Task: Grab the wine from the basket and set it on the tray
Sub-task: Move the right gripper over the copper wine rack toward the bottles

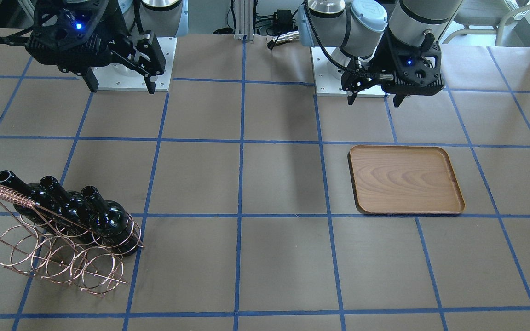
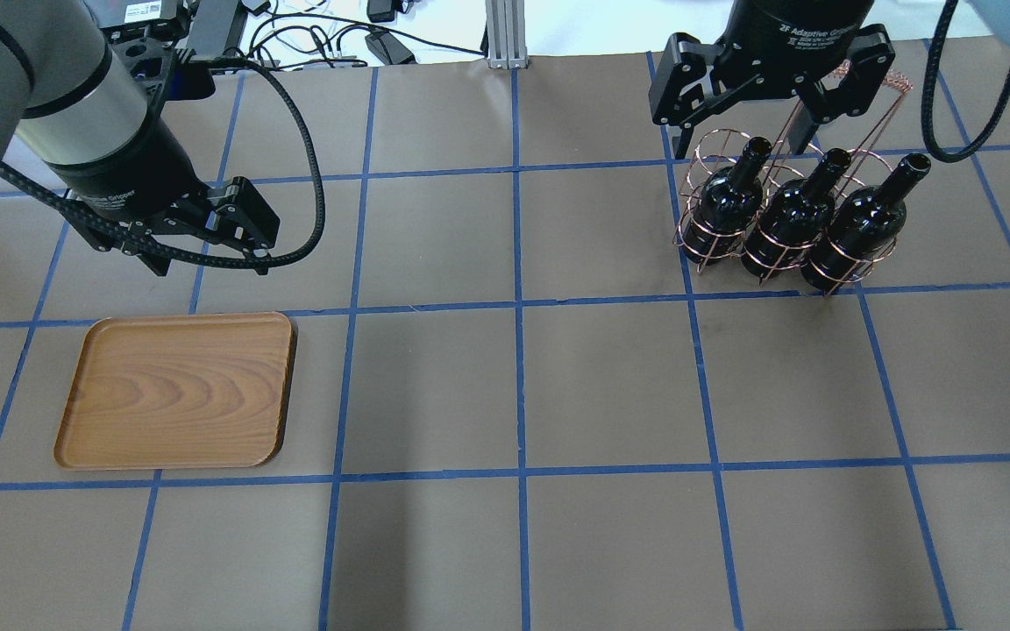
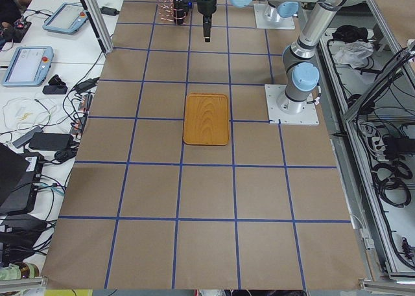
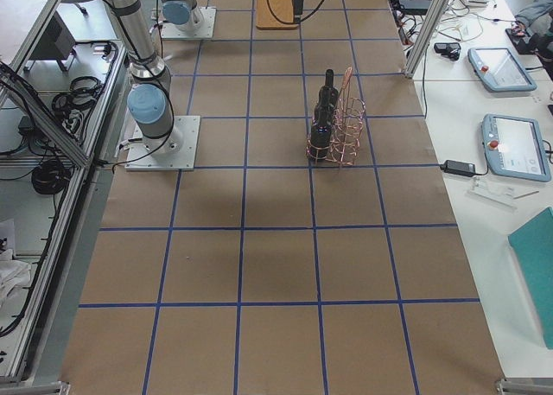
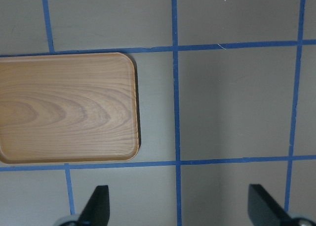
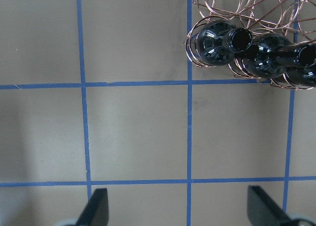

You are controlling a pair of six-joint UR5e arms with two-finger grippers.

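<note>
A brown-papered tabletop, ruled into squares by blue tape, carries only two things, set well apart. The basket stands on the robot's right side. Three bottles stand in it, necks up, filling the row of rings nearest the robot; the other rings are empty. The tray lies flat on the robot's left side with nothing on it.

The right fingers are spread wide and hold nothing. They hang above the tabletop on the robot's side of the basket, and in the wrist view the bottles sit off in the top right corner, so they are not over a neck. The left fingers are also spread and empty, hanging near the tray's edge on the basket's side, touching nothing.

By this showing the task has hardly begun: no bottle is gripped, lifted or moved. Reaching a bottle, closing on it, drawing it up out of its ring, carrying it across and setting it on the tray all seem left to do.
</note>
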